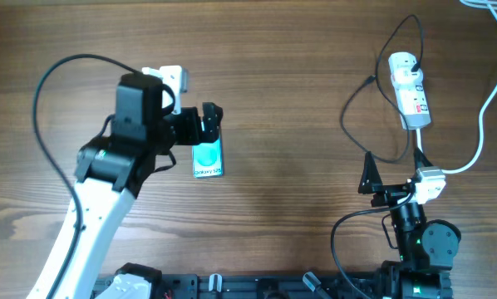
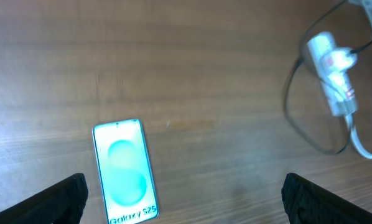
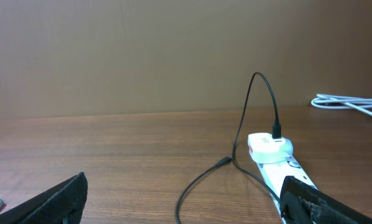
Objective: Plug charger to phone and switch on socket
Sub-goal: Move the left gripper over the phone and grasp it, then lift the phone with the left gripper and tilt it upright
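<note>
Brown wood-grain worktop (image 1: 282, 91) under both arms, plain brown wall behind it in the right wrist view.

Left fingers (image 1: 209, 123): spread wide apart, gripping nothing. From the left wrist camera their dark tips (image 2: 65, 199) sit at the two bottom corners. Phone (image 2: 124, 177) lies flat on the worktop in the gap between them, much nearer the tip on the picture's left. Screen is up and bright cyan, with the "Galaxy S25" lettering on the short edge closest to the camera. From overhead the phone (image 1: 208, 158) shows just below the fingers, one short edge under or at their tips. Contact cannot be told.

Right fingers (image 1: 370, 173): also apart, holding nothing, with both tips (image 3: 58, 199) at the bottom corners of the wrist view. Socket (image 3: 272, 152) lies ahead, toward the right-hand tip, its near end running down beside that tip. From overhead the socket (image 1: 409, 91) is near these fingers and well apart from the phone.

Charger (image 1: 346, 116): white plug seated in the socket's far end. Thin cable arches up from it (image 3: 256, 78), then loops loosely across the worktop between socket and right fingers. Where its connector tip lies cannot be told.

White cord (image 1: 481, 124) leaves the socket's near end and curves off toward the far right edge.
</note>
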Available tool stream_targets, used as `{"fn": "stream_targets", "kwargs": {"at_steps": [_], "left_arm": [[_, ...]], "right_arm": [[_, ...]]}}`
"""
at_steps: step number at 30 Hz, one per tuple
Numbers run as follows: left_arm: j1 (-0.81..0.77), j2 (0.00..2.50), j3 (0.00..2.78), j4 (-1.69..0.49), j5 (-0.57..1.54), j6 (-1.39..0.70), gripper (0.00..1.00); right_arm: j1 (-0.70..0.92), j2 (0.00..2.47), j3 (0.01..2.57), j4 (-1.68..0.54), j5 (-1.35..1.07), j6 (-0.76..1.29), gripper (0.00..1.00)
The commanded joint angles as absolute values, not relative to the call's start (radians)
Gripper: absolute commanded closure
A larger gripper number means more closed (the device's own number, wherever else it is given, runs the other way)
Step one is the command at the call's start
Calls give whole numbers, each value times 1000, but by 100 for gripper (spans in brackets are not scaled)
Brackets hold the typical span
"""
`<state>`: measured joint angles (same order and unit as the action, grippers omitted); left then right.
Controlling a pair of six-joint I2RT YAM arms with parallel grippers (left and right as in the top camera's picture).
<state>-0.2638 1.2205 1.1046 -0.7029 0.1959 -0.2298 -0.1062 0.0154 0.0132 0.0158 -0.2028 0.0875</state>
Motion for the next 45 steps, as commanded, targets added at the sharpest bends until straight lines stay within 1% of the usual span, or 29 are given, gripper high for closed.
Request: {"fn": "stream_targets", "kwargs": {"at_steps": [1, 5, 12, 15, 26, 31, 34, 35, 37, 38, 40, 41, 44, 45], "left_arm": [[-286, 1361, 1120, -733, 165, -271, 0], [-310, 1517, 1120, -741, 19, -432, 0], [-370, 1744, 1120, -697, 0, -439, 0], [-384, 1805, 1120, -705, -53, -461, 0], [-384, 1829, 1093, -702, -99, -456, 0], [-384, 1829, 998, -593, -99, -449, 0], [-384, 1829, 968, -571, -95, -424, 0], [-384, 1829, 966, -574, -95, -415, 5], [-384, 1829, 966, -575, -95, -404, 19], [-384, 1829, 966, -575, -94, -404, 24], [-384, 1829, 966, -574, -95, -405, 49], [-384, 1829, 966, -575, -95, -405, 53], [-384, 1829, 966, -578, -94, -427, 53], [-384, 1827, 968, -580, -94, -427, 54]], "right_arm": [[-104, 3, 5, 19, -219, 79, 0], [-104, 3, 5, 19, -219, 79, 0], [-104, 3, 5, 19, -219, 79, 0], [-104, 3, 5, 19, -219, 79, 0], [-104, 3, 5, 19, -219, 79, 1], [-104, 3, 5, 19, -219, 79, 0], [-104, 3, 5, 19, -219, 79, 0], [-104, 3, 5, 19, -219, 80, 0], [-104, 3, 5, 19, -219, 79, 0], [-104, 3, 5, 19, -219, 79, 0], [-104, 3, 5, 19, -219, 79, 0], [-104, 3, 5, 19, -219, 79, 0], [-104, 3, 5, 19, -219, 79, 0], [-104, 3, 5, 19, -219, 79, 0]]}}
